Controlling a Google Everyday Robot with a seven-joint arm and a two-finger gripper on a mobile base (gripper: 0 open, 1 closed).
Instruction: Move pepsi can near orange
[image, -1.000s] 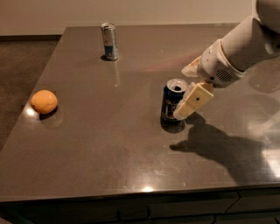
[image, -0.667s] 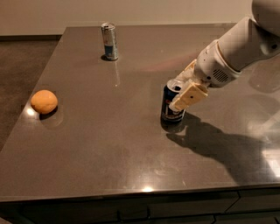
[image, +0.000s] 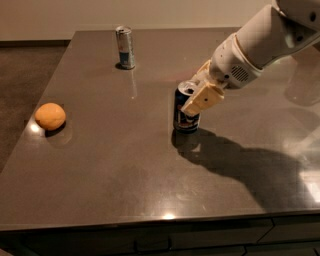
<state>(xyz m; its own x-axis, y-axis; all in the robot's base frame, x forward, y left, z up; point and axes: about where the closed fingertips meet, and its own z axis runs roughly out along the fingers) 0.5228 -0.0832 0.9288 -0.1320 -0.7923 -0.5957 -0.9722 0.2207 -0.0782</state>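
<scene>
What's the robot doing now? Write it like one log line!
gripper: at top of dark blue pepsi can, upright just above grey table | round orange fruit: apart, by table edge | slim silver can: back

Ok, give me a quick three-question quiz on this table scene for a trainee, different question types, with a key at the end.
1. True or false: the dark blue pepsi can with the silver top is held upright just above the dark, glossy table.
2. Fill in: the round, matte orange lies near the table's ___ edge in the picture.
3. The cream two-finger gripper is: A) at the pepsi can's top; B) over the orange; C) beside the slim silver can.
Key: 1 true; 2 left; 3 A.
</scene>
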